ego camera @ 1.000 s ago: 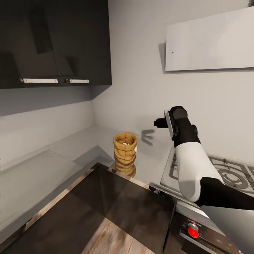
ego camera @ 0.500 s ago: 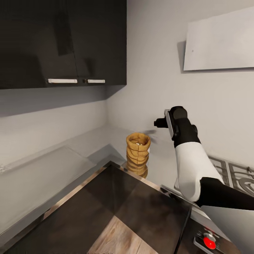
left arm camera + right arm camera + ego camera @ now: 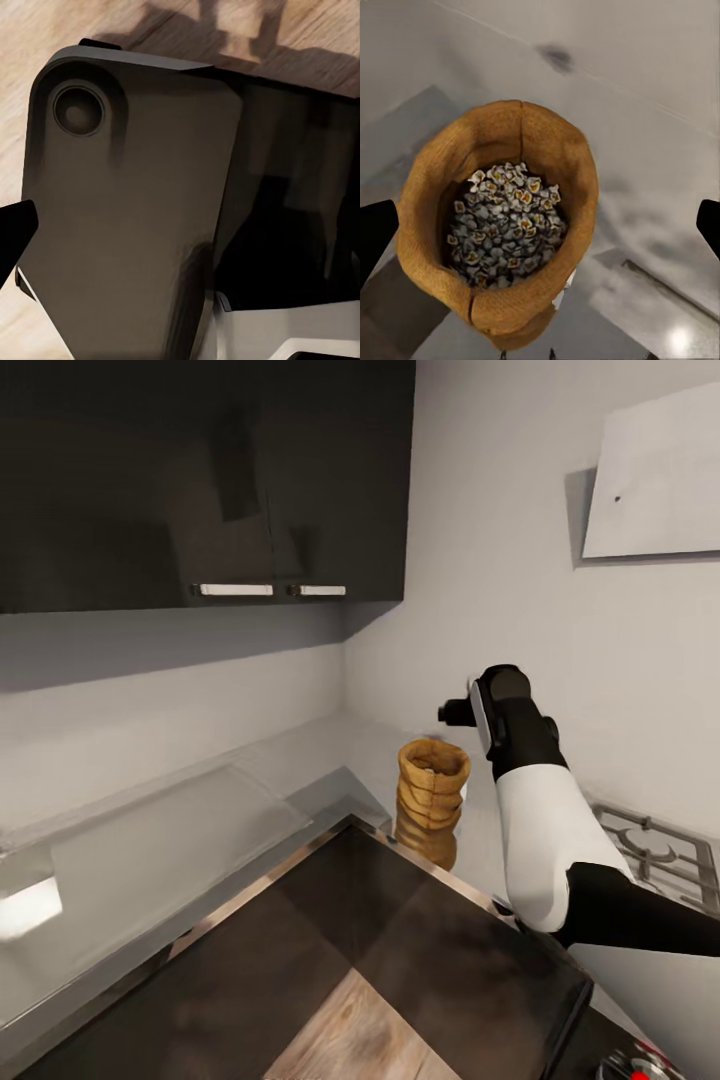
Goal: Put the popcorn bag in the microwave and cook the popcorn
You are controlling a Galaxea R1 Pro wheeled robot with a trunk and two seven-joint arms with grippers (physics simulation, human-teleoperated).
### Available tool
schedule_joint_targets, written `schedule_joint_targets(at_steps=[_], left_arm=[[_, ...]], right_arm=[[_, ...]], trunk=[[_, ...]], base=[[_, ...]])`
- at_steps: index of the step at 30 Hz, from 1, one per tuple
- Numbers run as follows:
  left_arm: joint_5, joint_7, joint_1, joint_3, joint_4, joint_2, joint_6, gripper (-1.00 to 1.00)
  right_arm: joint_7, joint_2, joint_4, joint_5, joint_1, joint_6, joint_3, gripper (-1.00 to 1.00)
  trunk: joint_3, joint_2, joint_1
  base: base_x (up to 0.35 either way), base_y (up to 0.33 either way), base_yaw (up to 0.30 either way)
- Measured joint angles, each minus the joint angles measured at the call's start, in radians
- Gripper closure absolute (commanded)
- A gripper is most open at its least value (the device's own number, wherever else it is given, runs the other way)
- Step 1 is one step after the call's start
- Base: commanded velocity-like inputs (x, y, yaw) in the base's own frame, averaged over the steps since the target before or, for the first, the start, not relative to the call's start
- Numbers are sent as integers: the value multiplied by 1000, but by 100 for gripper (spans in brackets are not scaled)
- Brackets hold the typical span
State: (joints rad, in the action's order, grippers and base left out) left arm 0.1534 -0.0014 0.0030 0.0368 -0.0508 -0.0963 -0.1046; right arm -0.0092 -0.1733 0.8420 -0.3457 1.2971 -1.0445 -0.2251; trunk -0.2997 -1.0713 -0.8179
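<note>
Head view: bag stands upright on the countertop near the far corner, below dark wall cabinets; right arm raised just right of it, hob further right; right wrist view: right gripper released, fingertips wide either side of the bag, clear of it; popcorn heaped inside; left gripper: state cannot be told.
</note>
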Motion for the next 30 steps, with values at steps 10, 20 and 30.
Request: schedule_joint_targets(at_steps=[10,20,30], left_arm=[[0,0,0,0,0,0,0,-100],[0,0,0,0,0,0,0,-100],[0,0,0,0,0,0,0,-100]], right_arm=[[-170,0,-46,-1,1,13,-97,-100],[-214,0,-172,9,-10,208,-98,-100],[-217,0,-282,36,-11,320,-98,-100]], trunk=[[0,0,0],[0,0,0],[0,0,0]], base=[[0,0,9],[0,0,0],[0,0,0]])
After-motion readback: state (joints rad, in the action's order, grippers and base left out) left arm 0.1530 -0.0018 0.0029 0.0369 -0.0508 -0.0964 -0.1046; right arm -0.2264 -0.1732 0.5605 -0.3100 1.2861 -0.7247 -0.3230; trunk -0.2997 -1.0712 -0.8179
